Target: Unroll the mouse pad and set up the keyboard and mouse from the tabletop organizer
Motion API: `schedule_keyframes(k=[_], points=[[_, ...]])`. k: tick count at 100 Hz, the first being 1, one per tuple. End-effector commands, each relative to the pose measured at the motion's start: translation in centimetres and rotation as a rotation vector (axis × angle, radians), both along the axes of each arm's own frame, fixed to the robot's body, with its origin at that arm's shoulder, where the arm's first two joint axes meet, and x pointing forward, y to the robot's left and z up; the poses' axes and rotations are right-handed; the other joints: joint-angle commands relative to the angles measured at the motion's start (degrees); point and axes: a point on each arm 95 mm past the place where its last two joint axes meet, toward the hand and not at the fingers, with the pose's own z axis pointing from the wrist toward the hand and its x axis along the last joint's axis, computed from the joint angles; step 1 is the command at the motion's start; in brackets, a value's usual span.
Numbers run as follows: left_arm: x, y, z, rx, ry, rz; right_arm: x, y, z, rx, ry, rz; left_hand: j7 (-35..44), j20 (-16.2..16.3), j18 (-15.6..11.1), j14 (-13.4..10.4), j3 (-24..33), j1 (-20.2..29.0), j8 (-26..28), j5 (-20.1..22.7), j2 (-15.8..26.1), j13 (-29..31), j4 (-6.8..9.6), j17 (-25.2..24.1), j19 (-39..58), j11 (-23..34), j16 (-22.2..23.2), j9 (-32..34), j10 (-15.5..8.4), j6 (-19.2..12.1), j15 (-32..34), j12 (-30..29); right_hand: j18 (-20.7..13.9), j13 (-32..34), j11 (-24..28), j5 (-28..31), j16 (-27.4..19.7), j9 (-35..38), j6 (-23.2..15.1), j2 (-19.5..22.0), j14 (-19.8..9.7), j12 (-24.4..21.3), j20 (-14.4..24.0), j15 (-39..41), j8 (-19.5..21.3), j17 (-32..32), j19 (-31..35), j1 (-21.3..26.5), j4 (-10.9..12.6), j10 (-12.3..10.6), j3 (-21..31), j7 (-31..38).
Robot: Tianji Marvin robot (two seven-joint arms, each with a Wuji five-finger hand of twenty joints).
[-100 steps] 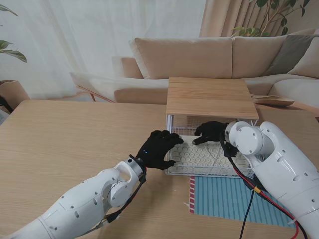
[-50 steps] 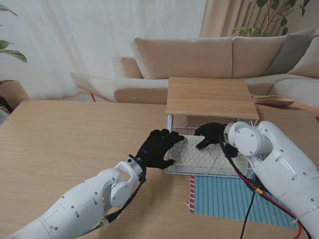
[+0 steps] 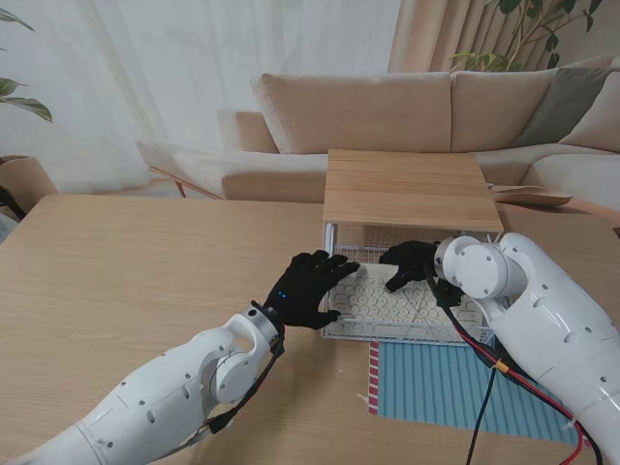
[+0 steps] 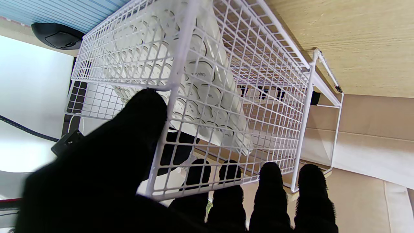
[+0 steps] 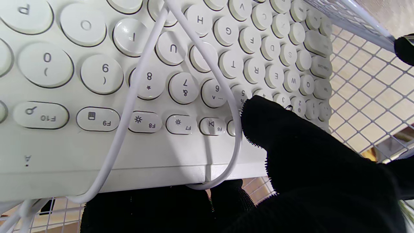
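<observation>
Inside the wire basket (image 3: 334, 329) of the tabletop organizer (image 3: 405, 189) lies the white keyboard (image 3: 392, 302), its cable (image 5: 129, 97) looped across the keys. Right hand (image 3: 412, 260) grips the keyboard's far edge — thumb on top, fingers beneath; left hand (image 3: 305, 288) clasps the basket's left wall. Recommend lifting level and drawing toward the striped mouse pad (image 3: 455, 387) — watch the cable for snagging.

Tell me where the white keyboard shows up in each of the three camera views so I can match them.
Stand view: the keyboard lies in the wire basket under the wooden shelf, between both hands.
Left wrist view: seen through the basket mesh, tilted, past the left hand.
Right wrist view: fills most of the frame, the right hand gripping its edge, its white cable looped across the keys.
Shared landmark: the white wire basket.
</observation>
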Motion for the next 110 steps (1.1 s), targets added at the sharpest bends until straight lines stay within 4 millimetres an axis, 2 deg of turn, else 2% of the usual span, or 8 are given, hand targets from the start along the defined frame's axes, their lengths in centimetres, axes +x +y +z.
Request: schedule_keyframes(k=[1,17,24,30,39,51,67,110], points=[[0.3,0.2,0.0,0.010,0.007,0.016,-0.8,-0.1,-2.0,-0.021,0.047,0.011,-2.3,-1.2,-0.4,-1.0,4.3,5.5,-1.3,-1.4,2.8,-2.4,2.12,-0.5,-2.0,-1.7,1.4,-1.6,2.2,-0.5,-1.6,1.0,1.3,6.2,2.7,1.6,2.6,0.6,-1.8,-2.6,-1.2,1.2,2.7,6.2,1.5,2.5,5.0,1.2,1.1,-2.0,2.5,1.7],[0.3,0.1,0.0,0.008,0.004,0.022,-0.7,-0.1,-2.2,-0.016,0.032,0.017,-5.3,-1.4,-0.4,-1.1,4.3,5.0,-2.8,-1.3,2.6,-3.1,2.15,-0.5,-2.5,-5.2,1.5,-3.3,2.1,-0.3,-3.4,2.6,0.0,7.2,4.2,2.7,5.2,2.3,-2.9,-3.2,-2.4,3.2,6.4,11.3,4.2,2.9,8.8,1.9,0.7,-2.2,3.9,5.6],[0.3,0.2,0.0,0.006,0.004,0.027,-0.6,-0.1,-2.3,-0.014,0.031,0.021,-6.2,-1.6,-0.4,-1.0,4.4,4.5,-3.3,-1.0,2.3,-3.1,2.27,-0.4,-3.0,-6.7,2.0,-3.9,2.2,-0.2,-4.2,4.9,-0.3,8.2,4.5,3.1,5.9,3.8,-4.1,-3.8,-2.7,3.5,7.7,12.8,4.3,3.6,10.1,3.9,-2.3,-2.2,3.3,8.3],[0.3,0.2,0.0,-0.002,0.010,0.037,-0.6,-0.1,-2.3,-0.012,0.027,0.026,-6.3,-1.6,-0.3,-1.0,4.4,4.3,-3.3,-1.0,2.2,-3.3,2.25,-0.4,-3.0,-7.1,2.1,-4.3,2.2,-0.1,-4.4,5.2,-0.8,8.8,5.1,2.6,6.8,5.1,-5.9,-4.6,-3.4,4.2,9.4,14.2,1.8,3.9,10.6,6.0,-4.4,-2.5,2.7,14.3],[0.3,0.3,0.1,-0.008,0.010,0.045,-0.5,0.0,-2.4,-0.010,0.010,0.033,-6.2,-1.6,-0.4,-1.0,4.4,4.2,-3.3,-1.0,1.9,-3.3,2.25,-0.4,-3.0,-7.5,2.1,-4.5,2.2,0.0,-4.6,5.8,-0.9,10.1,5.7,3.0,7.5,7.7,-8.8,-5.7,-3.9,5.2,10.7,16.0,-0.4,4.7,11.7,9.4,-5.7,-2.4,1.8,22.1],[0.4,0.4,0.3,-0.011,0.005,0.055,-0.4,0.1,-2.5,0.000,-0.016,0.036,-6.0,-1.6,-0.4,-1.0,4.6,4.1,-3.1,-1.0,1.7,-3.4,2.26,-0.5,-3.1,-7.9,2.2,-4.6,2.2,0.6,-4.8,6.7,0.3,12.9,6.4,7.4,8.1,11.8,-11.5,-5.9,-3.7,5.7,11.6,18.0,-0.4,6.4,13.5,11.8,-5.6,-2.2,2.4,26.3],[0.4,0.8,0.4,-0.016,0.002,0.066,-0.6,0.3,-2.8,0.012,-0.064,0.037,-5.8,-1.7,-0.2,-1.0,4.4,3.6,-3.0,-0.9,1.2,-3.4,2.17,-0.5,-3.4,-8.2,2.3,-4.7,2.3,0.9,-5.0,7.3,1.9,15.8,5.5,12.2,8.2,15.3,-12.8,-7.6,-2.5,5.2,12.6,18.9,-1.0,8.8,15.6,12.7,-5.3,-1.1,3.9,27.3],[0.5,3.0,1.8,-0.073,-0.008,0.112,-1.4,0.7,-2.3,0.051,-0.195,0.050,-4.8,-1.3,0.1,-0.8,1.2,-0.8,-2.4,-1.1,1.6,-3.5,1.81,-0.6,-3.9,-9.0,1.9,-4.7,2.6,2.2,-6.0,7.4,4.7,19.3,4.5,14.0,9.2,19.0,-8.9,-10.0,-0.7,6.2,14.3,21.3,0.3,11.3,18.8,13.0,-4.7,2.7,8.5,27.6]])
